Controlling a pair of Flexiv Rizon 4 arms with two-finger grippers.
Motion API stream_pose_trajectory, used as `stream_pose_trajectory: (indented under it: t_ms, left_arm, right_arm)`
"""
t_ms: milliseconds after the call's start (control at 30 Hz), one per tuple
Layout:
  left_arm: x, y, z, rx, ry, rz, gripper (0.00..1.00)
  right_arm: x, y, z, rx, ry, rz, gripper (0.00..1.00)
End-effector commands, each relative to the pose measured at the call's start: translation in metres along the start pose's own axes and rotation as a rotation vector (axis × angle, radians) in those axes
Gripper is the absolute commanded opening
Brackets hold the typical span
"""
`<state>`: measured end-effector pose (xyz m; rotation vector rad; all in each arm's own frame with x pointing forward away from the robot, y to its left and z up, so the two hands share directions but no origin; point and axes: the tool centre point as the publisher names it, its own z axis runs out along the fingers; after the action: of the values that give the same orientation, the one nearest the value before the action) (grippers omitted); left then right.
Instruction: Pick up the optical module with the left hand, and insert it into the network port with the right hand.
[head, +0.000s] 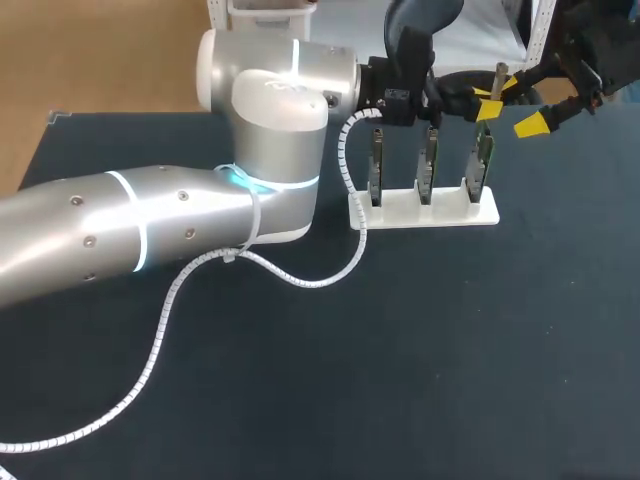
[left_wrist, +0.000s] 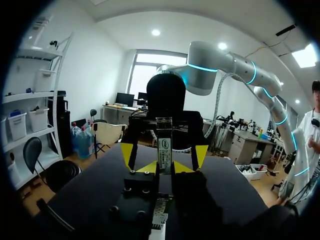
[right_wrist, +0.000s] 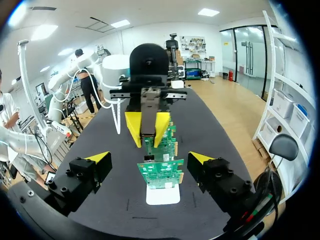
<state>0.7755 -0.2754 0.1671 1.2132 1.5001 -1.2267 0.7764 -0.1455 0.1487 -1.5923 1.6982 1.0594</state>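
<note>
Head view: your left arm (head: 150, 230) came in from the left and covered a big part of the dark table (head: 480, 360). Its white spiral-wrapped cable (head: 300, 280) trailed over the tabletop and passed just beside the white stand (head: 430, 212), which carried three green circuit boards (head: 428, 165) upright in a row. You had the left gripper (head: 488, 103) above the right-end board, clamped on the optical module (head: 498, 75), which stuck up past the fingers. The right gripper (head: 520, 106) was just beside it, coming in from the far right with its fingers spread wide. From here you couldn't tell whether the module touched the board. Left wrist view: the module (left_wrist: 164, 142) stood upright, pinched between that gripper's own yellow tips (left_wrist: 142, 167). The right gripper faced it head-on, its tips (left_wrist: 128, 152) flanking the module on both sides and apart from it, which the head view didn't make clear. Right wrist view: its own fingers (right_wrist: 97, 159) were wide apart and touched nothing. Ahead, the left gripper held the module (right_wrist: 148, 117) vertical over the row of boards (right_wrist: 161, 172), seen end-on on the stand's base (right_wrist: 162, 196). The nearest board sat ahead of and between the open fingers. You could make out the network port in the left wrist view, just below the module.
</note>
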Motion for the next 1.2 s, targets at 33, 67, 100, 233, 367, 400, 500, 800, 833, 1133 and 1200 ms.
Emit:
stream_pose_trajectory:
  t_ms: [33, 67, 100, 233, 367, 400, 500, 800, 833, 1133, 1200]
  left_arm:
    - [-0.001, 0.001, 0.000, 0.002, 0.003, -0.001, 0.00]
    - [-0.001, 0.001, 0.000, 0.002, 0.003, -0.001, 0.00]
    - [-0.001, 0.001, 0.000, 0.002, 0.003, -0.001, 0.00]
    - [-0.001, 0.001, 0.000, 0.002, 0.003, -0.001, 0.00]
    - [-0.001, 0.001, 0.000, 0.002, 0.003, -0.001, 0.00]
    - [-0.001, 0.001, 0.000, 0.002, 0.003, -0.001, 0.00]
    - [-0.001, 0.001, 0.000, 0.002, 0.003, -0.001, 0.00]
    - [-0.001, 0.001, 0.000, 0.002, 0.003, -0.001, 0.00]
    - [-0.001, 0.001, 0.000, 0.002, 0.003, -0.001, 0.00]
    - [-0.001, 0.001, 0.000, 0.002, 0.003, -0.001, 0.00]
    - [-0.001, 0.001, 0.000, 0.002, 0.003, -0.001, 0.00]
  right_arm:
    - [-0.005, -0.002, -0.005, 0.017, 0.016, 0.002, 1.00]
    - [-0.007, -0.004, -0.006, 0.021, 0.017, 0.001, 1.00]
    - [-0.008, -0.005, -0.008, 0.025, 0.014, -0.001, 1.00]
    - [-0.016, -0.012, -0.015, 0.062, -0.010, -0.004, 1.00]
    - [-0.025, -0.017, -0.021, 0.066, -0.045, -0.011, 1.00]
    - [-0.027, -0.018, -0.022, 0.061, -0.049, -0.016, 1.00]
    - [-0.033, -0.017, -0.023, 0.046, -0.069, -0.028, 1.00]
    - [-0.049, -0.013, -0.025, 0.002, -0.108, -0.068, 1.00]
    - [-0.051, -0.012, -0.025, 0.000, -0.111, -0.072, 1.00]
    - [-0.062, -0.003, -0.017, -0.009, -0.114, -0.100, 1.00]
    - [-0.063, -0.003, -0.016, -0.010, -0.114, -0.099, 1.00]
